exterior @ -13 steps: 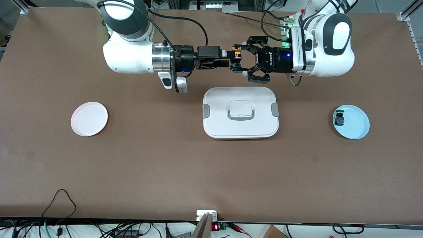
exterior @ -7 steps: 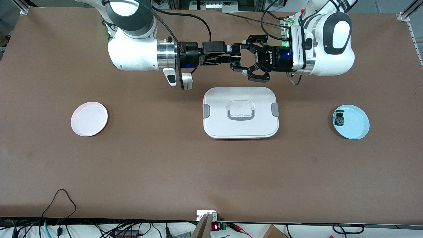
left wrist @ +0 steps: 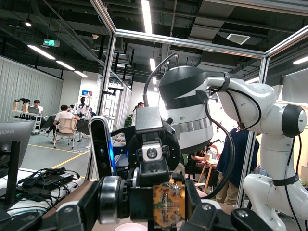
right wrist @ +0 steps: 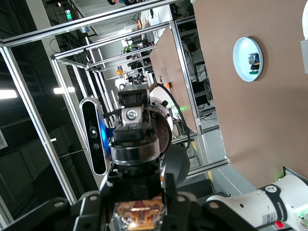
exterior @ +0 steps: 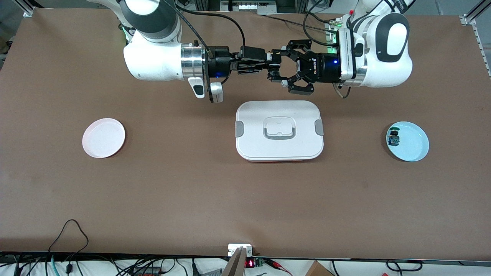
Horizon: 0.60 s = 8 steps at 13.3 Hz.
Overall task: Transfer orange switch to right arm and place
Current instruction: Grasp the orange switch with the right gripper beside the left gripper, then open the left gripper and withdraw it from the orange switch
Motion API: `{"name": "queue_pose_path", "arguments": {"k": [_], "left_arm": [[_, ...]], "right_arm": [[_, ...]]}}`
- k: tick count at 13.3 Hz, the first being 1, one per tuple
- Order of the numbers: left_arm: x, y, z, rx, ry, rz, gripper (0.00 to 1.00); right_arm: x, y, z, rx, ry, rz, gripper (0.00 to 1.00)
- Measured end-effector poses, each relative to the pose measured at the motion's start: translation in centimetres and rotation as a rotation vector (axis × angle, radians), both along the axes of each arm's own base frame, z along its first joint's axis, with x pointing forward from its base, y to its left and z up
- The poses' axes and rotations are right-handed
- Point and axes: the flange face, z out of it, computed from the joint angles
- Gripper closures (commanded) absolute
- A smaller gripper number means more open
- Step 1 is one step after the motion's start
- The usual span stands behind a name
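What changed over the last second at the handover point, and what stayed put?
The right gripper advanced toward the left gripper, and its fingers are closing on the orange switch, which the left gripper still clamps, in the air farther from the front camera than the white lidded box. Unchanged: the box, the pink plate, the blue plate and its small switch.

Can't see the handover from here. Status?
Left gripper shut on orange switch, right gripper closing on it, mid-air, tip to tip. Nothing in the way.

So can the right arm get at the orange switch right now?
Probably yes: the right gripper is closing on the orange switch, which the left gripper holds above the table, with nothing between them.
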Motion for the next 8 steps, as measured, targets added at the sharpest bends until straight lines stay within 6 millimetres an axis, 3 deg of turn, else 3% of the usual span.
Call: {"name": "queue_pose_path", "arguments": {"k": [4,5,6,7,8], "left_arm": [[0.0,0.0,0.01,0.0,0.0,0.0,1.0],[0.0,0.02,0.02,0.0,0.0,0.0,0.95],[0.0,0.05,0.06,0.0,-0.001,0.001,0.76],[0.0,0.07,0.11,-0.001,-0.001,0.001,0.01],[0.0,0.07,0.13,-0.001,-0.001,0.001,0.0]], "right_arm": [[0.0,0.0,0.01,0.0,-0.001,0.0,0.95],[0.0,0.01,0.02,0.0,-0.001,0.0,0.95],[0.0,0.04,0.06,0.001,-0.002,0.0,0.95],[0.01,0.06,0.1,0.002,-0.003,0.0,0.96],[0.0,0.09,0.14,0.002,-0.003,0.001,0.96]]}}
